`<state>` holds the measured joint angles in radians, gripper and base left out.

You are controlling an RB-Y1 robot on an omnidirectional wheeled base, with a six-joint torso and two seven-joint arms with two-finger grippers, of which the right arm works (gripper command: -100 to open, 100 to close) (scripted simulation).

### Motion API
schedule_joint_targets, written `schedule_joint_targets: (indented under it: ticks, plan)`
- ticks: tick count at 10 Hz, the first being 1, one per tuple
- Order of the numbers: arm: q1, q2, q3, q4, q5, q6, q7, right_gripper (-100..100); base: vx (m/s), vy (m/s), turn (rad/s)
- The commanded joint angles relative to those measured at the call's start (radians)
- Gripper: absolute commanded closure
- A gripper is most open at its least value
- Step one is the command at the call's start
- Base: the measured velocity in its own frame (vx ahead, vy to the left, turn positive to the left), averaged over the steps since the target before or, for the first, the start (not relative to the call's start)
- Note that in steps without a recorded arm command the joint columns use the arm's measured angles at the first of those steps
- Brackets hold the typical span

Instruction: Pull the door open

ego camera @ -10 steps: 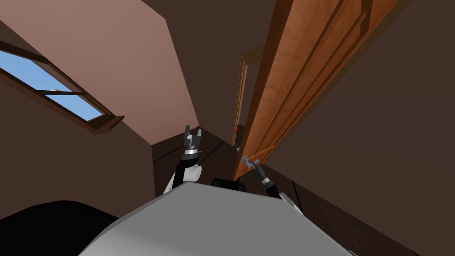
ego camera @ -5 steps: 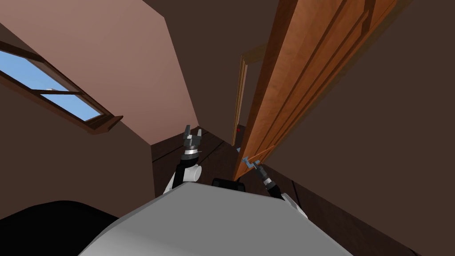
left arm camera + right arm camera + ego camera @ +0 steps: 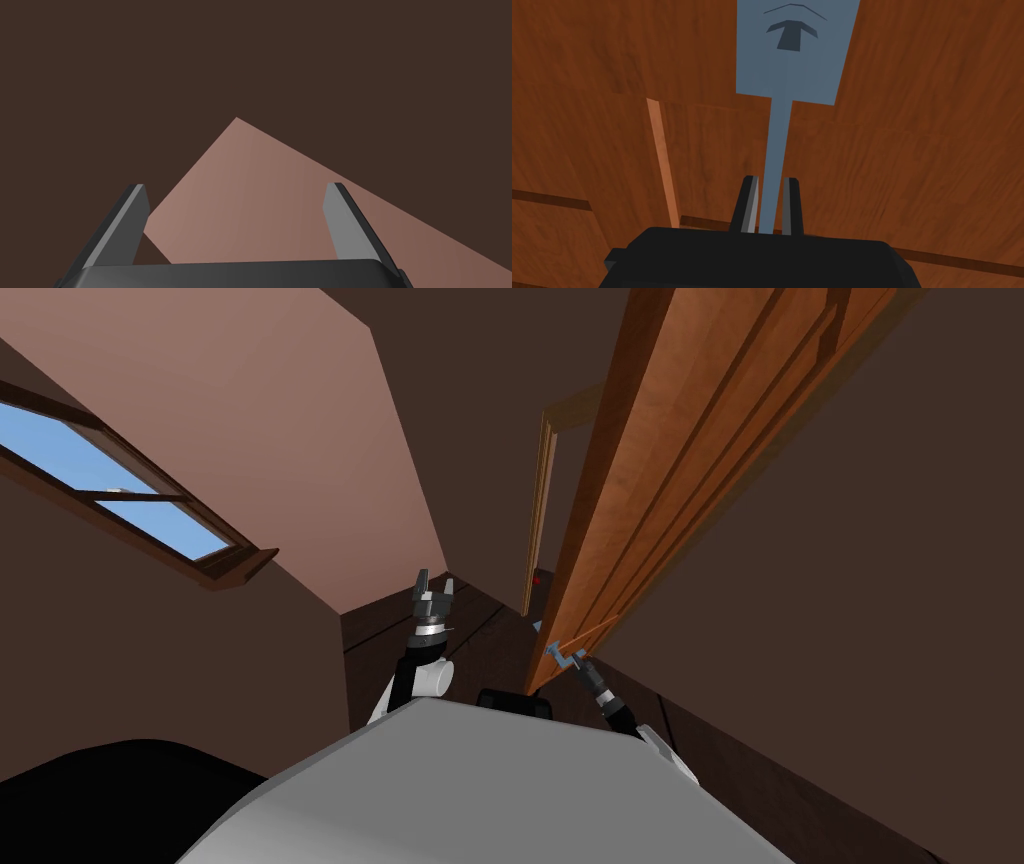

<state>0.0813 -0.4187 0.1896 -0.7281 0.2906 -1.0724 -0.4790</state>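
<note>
A brown wooden panelled door (image 3: 680, 458) stands ajar, its free edge running down toward my chest. Its grey-blue lever handle (image 3: 558, 656) sits low on that edge. My right gripper (image 3: 574, 664) is shut on the handle. In the right wrist view the handle's bar (image 3: 776, 150) runs from its backplate (image 3: 797, 50) down between my right gripper's (image 3: 771, 202) two fingers, which press its sides, with the door's wood (image 3: 912, 150) behind. My left gripper (image 3: 434, 585) is raised left of the door, apart from it, and in its wrist view this left gripper (image 3: 235, 205) is open and holds nothing.
A pink-brown wall (image 3: 300, 438) runs on my left, beside a dark brown wall with a window (image 3: 110, 478) in it. A door frame (image 3: 542, 498) shows in the gap past the door's edge. Dark wall (image 3: 880, 588) lies on my right, dark floor (image 3: 480, 633) ahead.
The door edge has swung a little toward me, and my right gripper has drawn back slightly with the handle. The left arm has not moved.
</note>
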Motion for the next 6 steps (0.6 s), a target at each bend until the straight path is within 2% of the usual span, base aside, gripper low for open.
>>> schedule_joint_targets:
  ticks: [1,6]
  plan:
    - [0.011,-0.016,-0.029,-0.025,0.018,0.008,-0.012,100,-0.005,-0.008,0.037]
    - [0.026,-0.015,-0.088,-0.045,0.094,-0.037,-0.040,100,-0.013,-0.018,0.064]
